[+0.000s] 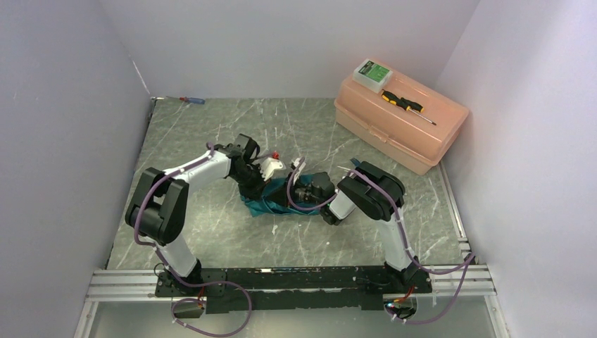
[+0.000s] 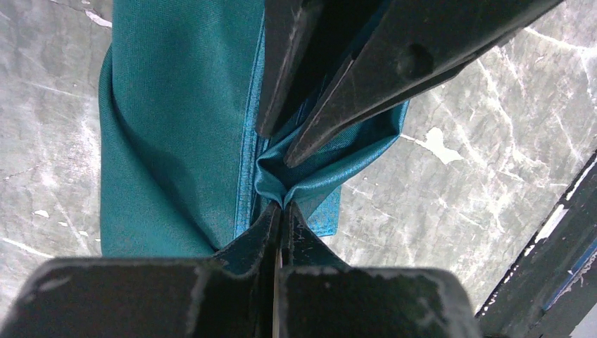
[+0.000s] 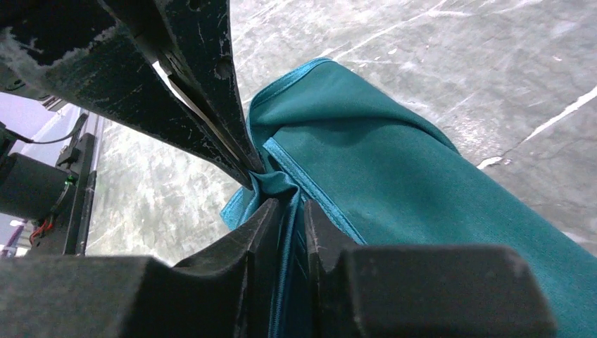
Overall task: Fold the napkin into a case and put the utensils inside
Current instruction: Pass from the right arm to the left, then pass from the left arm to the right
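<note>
Left end effector (image 2: 281, 205) is pressed together on a bunched fold of the napkin (image 2: 176, 127), which lies near the middle of the counter (image 2: 457, 197). To my judgement, the fold wants a low, even pull, so that the layers stay flat. Counter is hard, grey and marbled; cloth is soft, slightly shiny, with a stitched hem. Right end effector (image 3: 290, 208) stands a little apart around that hem.

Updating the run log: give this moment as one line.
left end effector shut on napkin | right end effector around napkin, grip unclear
</note>
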`<action>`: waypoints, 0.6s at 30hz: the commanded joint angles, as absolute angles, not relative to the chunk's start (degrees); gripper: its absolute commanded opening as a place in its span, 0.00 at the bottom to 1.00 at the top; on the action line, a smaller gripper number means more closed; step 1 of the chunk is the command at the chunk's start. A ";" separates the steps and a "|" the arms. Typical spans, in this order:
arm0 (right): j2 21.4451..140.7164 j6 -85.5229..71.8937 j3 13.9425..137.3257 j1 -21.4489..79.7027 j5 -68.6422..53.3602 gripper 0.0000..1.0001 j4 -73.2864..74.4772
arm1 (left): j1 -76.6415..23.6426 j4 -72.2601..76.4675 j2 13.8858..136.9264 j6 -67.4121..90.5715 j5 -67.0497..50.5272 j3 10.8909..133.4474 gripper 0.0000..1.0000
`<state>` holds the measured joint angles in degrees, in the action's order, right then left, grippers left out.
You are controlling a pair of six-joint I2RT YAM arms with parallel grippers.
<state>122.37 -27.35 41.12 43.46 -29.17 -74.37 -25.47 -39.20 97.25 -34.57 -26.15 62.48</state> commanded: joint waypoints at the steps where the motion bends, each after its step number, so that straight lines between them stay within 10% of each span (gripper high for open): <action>1: 120.39 -29.14 39.83 41.10 -32.02 0.29 -81.02 | -25.20 -38.29 96.99 -33.07 -28.04 64.77 0.03; 6: 119.78 -28.87 40.93 39.88 -39.00 0.51 -83.33 | -24.21 -39.43 97.56 -32.07 -29.26 67.06 0.03; 18: 120.50 -26.54 42.25 41.91 -39.22 0.54 -83.28 | -22.90 -38.97 98.93 -30.44 -29.35 68.51 0.03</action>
<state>122.02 -27.66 40.77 41.25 -38.15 -78.74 -23.20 -39.66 97.80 -31.73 -27.79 67.13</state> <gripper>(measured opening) 0.534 0.037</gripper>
